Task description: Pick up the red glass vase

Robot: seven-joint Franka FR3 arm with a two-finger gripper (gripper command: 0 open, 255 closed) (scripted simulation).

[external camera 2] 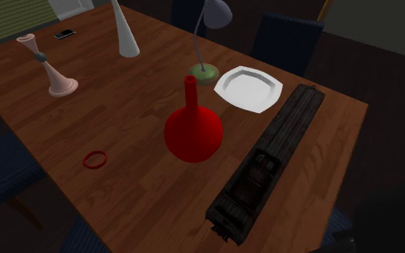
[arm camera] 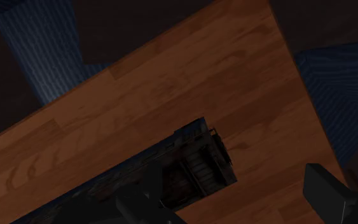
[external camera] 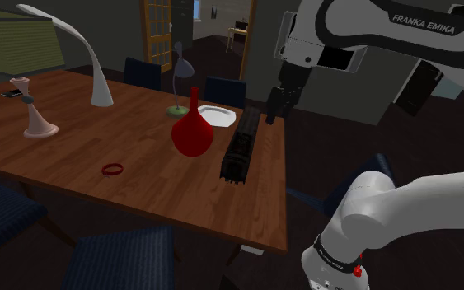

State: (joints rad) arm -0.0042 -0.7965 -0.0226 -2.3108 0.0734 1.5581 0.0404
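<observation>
1. The vase is standing upright near the middle of the table. It is red, with a round belly and a thin straight neck.
2. In the shoulder view a red ring is lying flat on the wood to the vase's left, well apart from it.
3. A black train is lying on the vase's other side, near it but not touching, and running along the table's right edge.
4. A white plate is sitting just behind the vase, beside the green base of a lamp.
5. The gripper is hanging in the air, showing over the train's far end in the shoulder view. It is to the right of the vase and apart from it.
6. In the wrist view the gripper is pointing down at the table with its fingers spread wide and holding nothing. One end of the train is lying on the wood beneath them.
7. In the second exterior view the vase is standing between the ring and the train, with the plate beyond it.
8. A blue chair is standing at the table's near side.
</observation>
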